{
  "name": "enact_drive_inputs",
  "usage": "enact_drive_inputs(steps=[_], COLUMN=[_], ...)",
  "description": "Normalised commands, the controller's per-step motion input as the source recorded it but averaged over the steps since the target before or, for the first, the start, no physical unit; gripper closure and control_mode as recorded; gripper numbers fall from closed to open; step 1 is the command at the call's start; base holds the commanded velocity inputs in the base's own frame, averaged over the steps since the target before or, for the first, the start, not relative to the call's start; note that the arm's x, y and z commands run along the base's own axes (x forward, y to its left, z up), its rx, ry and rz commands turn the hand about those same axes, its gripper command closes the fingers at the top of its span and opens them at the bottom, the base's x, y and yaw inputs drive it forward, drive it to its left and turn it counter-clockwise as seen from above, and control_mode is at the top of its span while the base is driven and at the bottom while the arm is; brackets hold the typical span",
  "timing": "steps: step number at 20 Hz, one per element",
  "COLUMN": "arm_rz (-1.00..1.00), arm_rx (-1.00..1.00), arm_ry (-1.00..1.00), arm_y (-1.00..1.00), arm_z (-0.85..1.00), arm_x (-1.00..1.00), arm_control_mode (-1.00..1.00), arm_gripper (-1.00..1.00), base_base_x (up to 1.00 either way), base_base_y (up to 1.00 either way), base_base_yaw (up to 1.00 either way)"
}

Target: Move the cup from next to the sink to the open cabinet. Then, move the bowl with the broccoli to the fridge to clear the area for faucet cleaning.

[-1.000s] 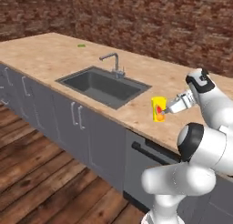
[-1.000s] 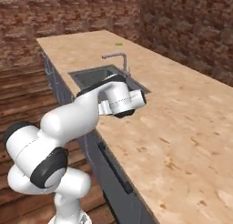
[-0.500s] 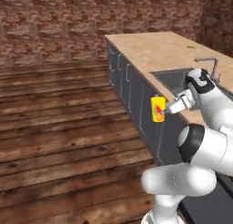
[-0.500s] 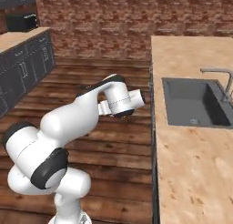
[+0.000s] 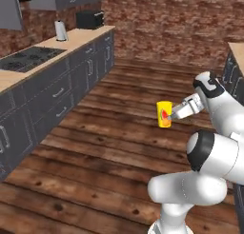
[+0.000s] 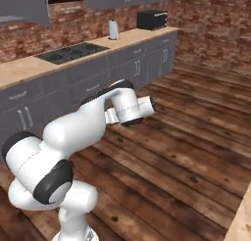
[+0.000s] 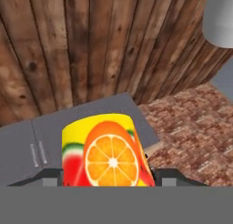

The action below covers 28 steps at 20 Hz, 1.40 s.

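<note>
While my arm reaches out over the wooden floor (image 5: 119, 133), my gripper (image 5: 167, 115) is pinching the cup (image 5: 164, 114) — fingers on either side of it, jaws spread as wide as the cup's body and no wider. In the hand view the cup (image 7: 105, 151) sits right between my two dark fingertips (image 7: 50, 176), one at each flank, close up against the camera. And what a bright little thing it is: yellow wall, a big orange slice printed across the front with pale segments and a white centre, a red wedge with a green rind to one side of it. From the left base view it reads as a small yellow tumbler, upright, with a red-orange mark facing the gripper, held in mid-air well above the planks, touching nothing but my fingers.

Moving outward: under and beyond the cup, dark brown floorboards run across the room. To the left, a long run of grey cabinets (image 5: 57, 92) under a pale wood counter (image 5: 71, 43). On that counter, a black stovetop (image 5: 28, 57), a white roll (image 5: 60, 31) standing upright, and a dark boxy appliance (image 5: 89, 20) at the far end. Brick wall (image 5: 176, 24) behind it all. In the right base view, my white arm (image 6: 98, 122) bends across the foreground, same counter (image 6: 29, 68) and stovetop (image 6: 71, 51) beyond it.
</note>
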Motion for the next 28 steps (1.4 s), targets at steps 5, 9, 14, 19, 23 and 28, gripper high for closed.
enact_drive_inputs(steps=[5, 9, 14, 19, 23, 28], arm_rz=[0.00, 0.00, 0.00, 0.00, 0.00, 0.00], arm_rx=[0.00, 0.00, 0.00, 0.00, 0.00, 0.00], arm_ry=[0.00, 0.00, 0.00, 0.00, 0.00, 0.00], arm_y=[0.00, 0.00, 0.00, 0.00, 0.00, 0.00], arm_z=[0.00, 0.00, 0.00, 0.00, 0.00, 0.00], arm_x=[0.00, 0.00, 0.00, 0.00, 0.00, 0.00], arm_control_mode=[1.00, 1.00, 1.00, 1.00, 1.00, 1.00], arm_gripper=[1.00, 1.00, 1.00, 1.00, 1.00, 1.00], base_base_x=[0.53, 0.89, 1.00, 1.00, 1.00, 1.00], base_base_y=[0.00, 0.00, 0.00, 0.00, -0.04, -0.39], base_base_yaw=[0.74, 0.67, 0.52, 0.48, 0.45, 0.38])
